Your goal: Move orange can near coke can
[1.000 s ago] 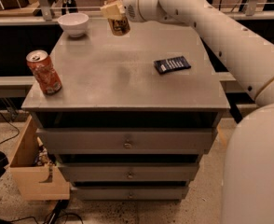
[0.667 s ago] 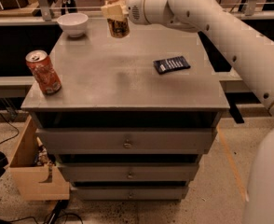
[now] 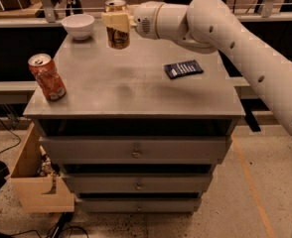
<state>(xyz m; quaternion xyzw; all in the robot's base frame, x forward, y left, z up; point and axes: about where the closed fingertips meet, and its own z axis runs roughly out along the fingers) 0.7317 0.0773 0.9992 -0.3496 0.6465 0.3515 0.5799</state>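
In the upper middle of the frame the tool (image 3: pixel 114 22) is pinching the orange can (image 3: pixel 119 38), its pale fingers (image 3: pixel 111 20) pressed against the can's upper half so that the silver top shows above them and the golden-bronze body below. The can is upright and seems to hang clear of the grey desk (image 3: pixel 136 95), over its middle, with a faint shadow on the desk top lower in the frame. The white arm (image 3: pixel 220 31) reaches in from the right edge and runs up and leftward to the tool. The coke can (image 3: pixel 47 77) stands at the left of the frame, at the desk's near left corner, leaning slightly, well apart from the orange can. A white bowl (image 3: pixel 78 26) sits at the desk's far left corner, in the upper left of the frame, just left of the held can but not touching it. A dark blue packet (image 3: pixel 183 69) lies flat on the right part of the desk. Below the desk top are three drawers with small knobs, and a wooden box (image 3: pixel 34 185) sits on the floor at the lower left.
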